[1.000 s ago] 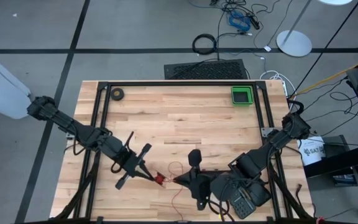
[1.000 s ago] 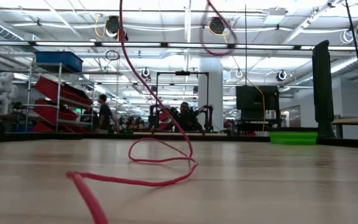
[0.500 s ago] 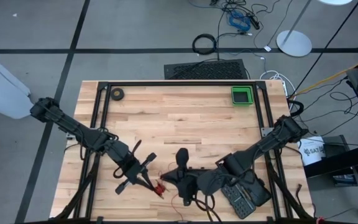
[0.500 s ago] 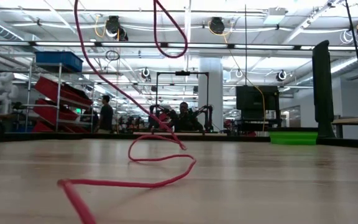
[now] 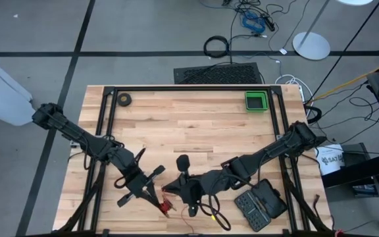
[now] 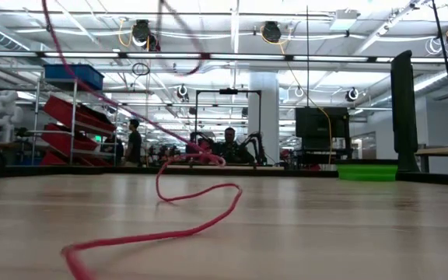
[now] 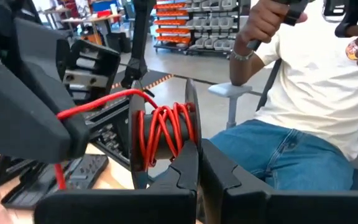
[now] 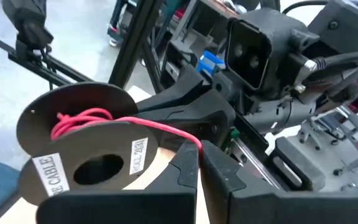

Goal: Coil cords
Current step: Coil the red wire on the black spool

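The cords are one thin red wire, partly wound on a small dark spool (image 7: 163, 134) with a pale label (image 8: 50, 176). Near the table's front edge, my left gripper (image 7: 199, 149) is shut on the spool (image 5: 166, 209). My right gripper (image 8: 199, 152) is shut on the wire just beside it (image 5: 171, 190). The rest of the wire (image 6: 201, 204) lies in loose loops on the wood and rises out of the low view at upper left. My left gripper pinches the rim of one spool flange (image 7: 193, 127) between its two fingers, which point nearly level. The spool is lifted clear of the table, its axle lying roughly level. My right gripper pinches the single red strand (image 8: 188, 142) at its fingertips, a short way from where it leaves the winding (image 8: 79, 118). The fingers point nearly level, from the table's right. The short span to the spool looks straight; beyond the fingers the wire hangs slack.
A green tray (image 5: 256, 101) sits at the far right and a dark tape roll (image 5: 124, 99) at the far left. A black keypad-like case (image 5: 260, 205) lies near the front right. A seated person (image 7: 303, 93) is beyond the near edge. Black frame rails (image 5: 107, 118) run along the sides.
My right gripper has moved toward the table's left, closing on the spool, with the wire still in its fingers. My left gripper has turned and tipped with the spool, staying near the front edge. The loose wire on the table has been dragged leftward, its loops flattening.
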Motion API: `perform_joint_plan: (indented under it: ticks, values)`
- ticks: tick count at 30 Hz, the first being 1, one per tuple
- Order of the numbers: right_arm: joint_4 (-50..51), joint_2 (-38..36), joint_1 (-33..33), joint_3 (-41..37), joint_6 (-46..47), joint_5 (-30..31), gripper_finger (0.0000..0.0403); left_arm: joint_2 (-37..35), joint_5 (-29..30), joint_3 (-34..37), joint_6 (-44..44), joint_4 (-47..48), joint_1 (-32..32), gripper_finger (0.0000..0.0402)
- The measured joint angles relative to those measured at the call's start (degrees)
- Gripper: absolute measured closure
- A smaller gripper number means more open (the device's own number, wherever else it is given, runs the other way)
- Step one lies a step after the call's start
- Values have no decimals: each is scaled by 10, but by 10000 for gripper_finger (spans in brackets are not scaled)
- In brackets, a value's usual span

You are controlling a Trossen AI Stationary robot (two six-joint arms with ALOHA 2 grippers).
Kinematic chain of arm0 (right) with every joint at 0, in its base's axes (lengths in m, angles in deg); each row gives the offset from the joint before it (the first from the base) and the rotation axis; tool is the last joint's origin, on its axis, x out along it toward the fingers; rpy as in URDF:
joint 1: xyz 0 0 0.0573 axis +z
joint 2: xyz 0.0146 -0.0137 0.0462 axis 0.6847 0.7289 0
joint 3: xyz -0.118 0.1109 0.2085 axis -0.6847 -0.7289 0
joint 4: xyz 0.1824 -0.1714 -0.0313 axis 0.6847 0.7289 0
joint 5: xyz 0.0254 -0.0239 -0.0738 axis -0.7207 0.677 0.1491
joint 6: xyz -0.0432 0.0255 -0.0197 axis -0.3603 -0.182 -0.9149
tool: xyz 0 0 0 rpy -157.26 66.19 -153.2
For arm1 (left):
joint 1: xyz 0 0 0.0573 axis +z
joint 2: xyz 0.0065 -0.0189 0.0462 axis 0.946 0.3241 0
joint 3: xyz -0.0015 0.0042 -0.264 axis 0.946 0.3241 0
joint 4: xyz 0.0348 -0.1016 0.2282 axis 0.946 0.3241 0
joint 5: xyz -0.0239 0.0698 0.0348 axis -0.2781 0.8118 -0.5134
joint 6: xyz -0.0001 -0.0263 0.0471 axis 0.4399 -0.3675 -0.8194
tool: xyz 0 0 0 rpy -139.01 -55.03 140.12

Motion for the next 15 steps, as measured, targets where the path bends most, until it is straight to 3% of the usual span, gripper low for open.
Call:
perform_joint_plan:
  ticks: [15]
  values:
    - [-4,13,-27,0,69,-58,403,0,0,0,-54,-27,-12,401]
